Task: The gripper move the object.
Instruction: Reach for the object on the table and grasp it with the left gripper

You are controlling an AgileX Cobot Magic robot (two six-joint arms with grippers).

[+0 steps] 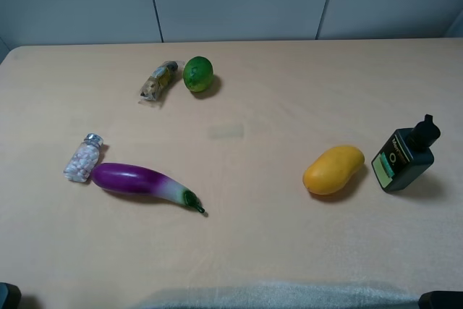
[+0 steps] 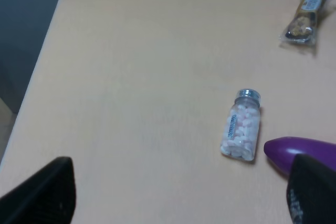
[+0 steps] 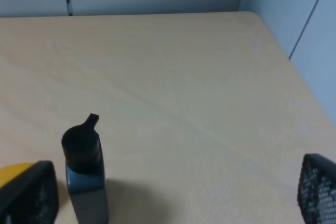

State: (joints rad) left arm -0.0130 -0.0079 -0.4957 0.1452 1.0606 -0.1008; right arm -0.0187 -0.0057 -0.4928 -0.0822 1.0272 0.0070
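Note:
The purple eggplant (image 1: 141,181) lies on the tan table (image 1: 260,229) at the front left, with its green stem toward the middle. Its purple tip shows in the left wrist view (image 2: 299,152), partly behind one finger. My left gripper (image 2: 178,200) is open and empty, back from the eggplant and near the table's front left. My right gripper (image 3: 173,195) is open and empty at the front right, far from the eggplant. In the exterior high view only dark bits of the arms show at the bottom corners.
A small pill bottle (image 1: 85,158) lies just beside the eggplant's blunt end. A snack packet (image 1: 159,81) and a green lime (image 1: 197,74) lie at the back left. A yellow mango (image 1: 333,169) and a black bottle (image 1: 405,155) sit at the right.

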